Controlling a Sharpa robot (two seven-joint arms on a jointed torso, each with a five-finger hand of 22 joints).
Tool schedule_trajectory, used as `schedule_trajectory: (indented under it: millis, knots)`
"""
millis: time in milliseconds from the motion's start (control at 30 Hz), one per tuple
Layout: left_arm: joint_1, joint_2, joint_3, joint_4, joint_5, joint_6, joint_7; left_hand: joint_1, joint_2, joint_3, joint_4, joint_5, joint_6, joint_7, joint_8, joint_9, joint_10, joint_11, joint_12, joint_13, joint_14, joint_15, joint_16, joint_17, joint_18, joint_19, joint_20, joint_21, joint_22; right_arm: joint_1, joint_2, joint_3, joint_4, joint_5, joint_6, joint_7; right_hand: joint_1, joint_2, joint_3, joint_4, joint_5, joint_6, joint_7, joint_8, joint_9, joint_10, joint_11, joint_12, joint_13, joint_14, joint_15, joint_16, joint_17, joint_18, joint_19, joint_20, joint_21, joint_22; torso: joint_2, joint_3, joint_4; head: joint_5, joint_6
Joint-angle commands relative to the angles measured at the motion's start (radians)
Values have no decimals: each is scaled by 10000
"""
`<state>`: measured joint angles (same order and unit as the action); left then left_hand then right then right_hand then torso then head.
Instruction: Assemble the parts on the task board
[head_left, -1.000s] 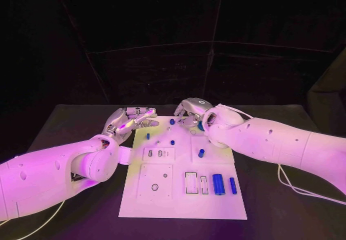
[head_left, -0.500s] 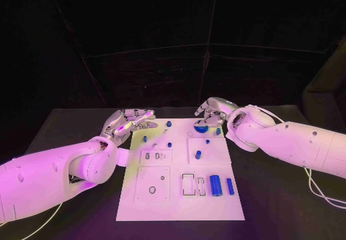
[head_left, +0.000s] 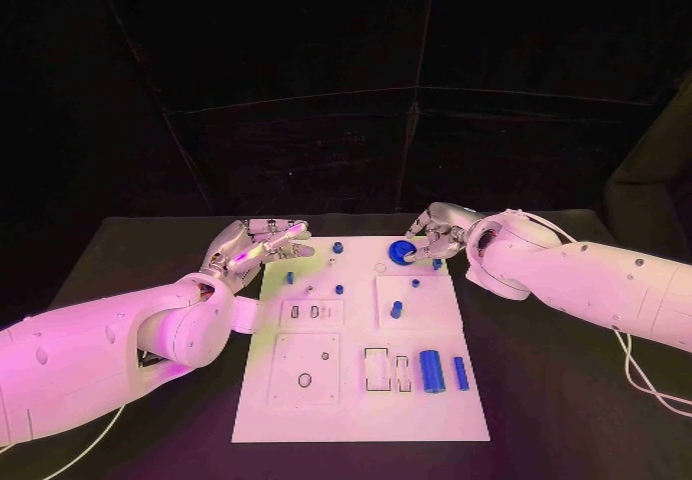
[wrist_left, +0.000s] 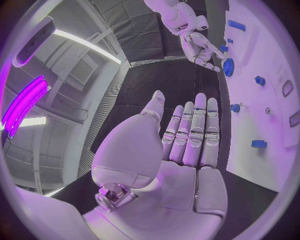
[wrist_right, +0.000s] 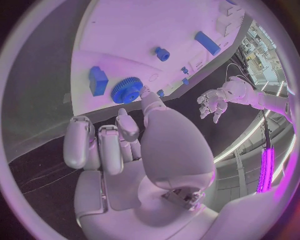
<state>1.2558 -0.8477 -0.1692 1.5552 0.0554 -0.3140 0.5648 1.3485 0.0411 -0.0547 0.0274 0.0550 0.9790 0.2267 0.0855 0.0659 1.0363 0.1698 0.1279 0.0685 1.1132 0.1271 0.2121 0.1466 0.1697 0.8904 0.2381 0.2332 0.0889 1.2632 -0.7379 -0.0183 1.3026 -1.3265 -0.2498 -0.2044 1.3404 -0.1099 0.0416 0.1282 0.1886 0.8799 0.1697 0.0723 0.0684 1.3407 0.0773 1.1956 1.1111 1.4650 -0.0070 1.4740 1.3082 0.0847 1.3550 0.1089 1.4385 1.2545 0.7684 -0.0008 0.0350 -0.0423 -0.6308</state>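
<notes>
The blue gear (head_left: 402, 249) is seen lying flat on the far end of the task board (head_left: 361, 400), in the upper centre of the head view, and the right hand (head_left: 437, 237) is placed just beside it, toward the frame's right. In the right wrist view the gear (wrist_right: 127, 90) lies directly ahead of the thumb tip, touching or nearly so, while the other fingers (wrist_right: 100, 142) are curled inward and nothing is seen held. A disc has no long axis, so approach direction is judged not critical; the right hand is clearly the nearer. The left hand (head_left: 260, 244) is held at the board's upper left edge, fingers straight, close together and empty, as the left wrist view shows (wrist_left: 187, 145). The gear is toothed and matte, apparently moulded plastic. A rectangular blue block (wrist_right: 97, 80) lies just beside it. A larger blue cylinder (head_left: 431, 371) lies lower right, its length running up the frame. The board is smooth, white and rigid, with shallow recesses.
</notes>
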Motion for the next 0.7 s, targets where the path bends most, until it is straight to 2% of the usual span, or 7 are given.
schedule_trajectory:
  millis: [33,133,333,700]
  knots:
    - [13,24,5,-17,-5,173,27,26,111,7,-56,-46,57,21,-45,-6,38,34,-59,-4,-57,-6,-43,13,135,6,44,-31,-12,24,73,12,-64,46,621,-146,136,53,-63,39,61,-67,-16,63,4,159,6,313,363,656,95,83,455,-168,91,37,78,78,-5,-10,-11,-3,-15]
    - [13,36,4,-32,-5,177,26,26,111,7,-56,-46,57,21,-45,-6,38,34,-59,-4,-57,-6,-43,13,135,6,44,-31,-12,24,152,12,-134,5,708,-159,241,130,-86,52,77,-44,-13,95,9,311,12,683,792,686,105,170,641,-194,166,49,139,205,-2,-18,5,-12,-30]
    - [12,50,2,-55,-5,181,24,26,111,7,-56,-46,57,21,-45,-6,38,34,-59,-4,-57,-6,-43,13,135,6,44,-31,-12,24,292,12,-244,-134,759,-213,343,296,-114,50,103,74,-15,179,21,672,20,1388,1624,729,118,294,902,-262,376,64,293,538,0,-11,-10,-4,-46]
    - [11,66,-1,-88,-5,195,11,26,111,7,-56,-46,57,21,-45,-6,38,34,-59,-4,-57,-6,-43,13,135,6,44,-31,-12,24,438,14,-393,-365,549,-375,347,507,-121,59,161,189,-6,245,25,911,34,1818,2147,754,136,368,1055,-326,574,82,434,845,2,-10,-3,-10,-65]
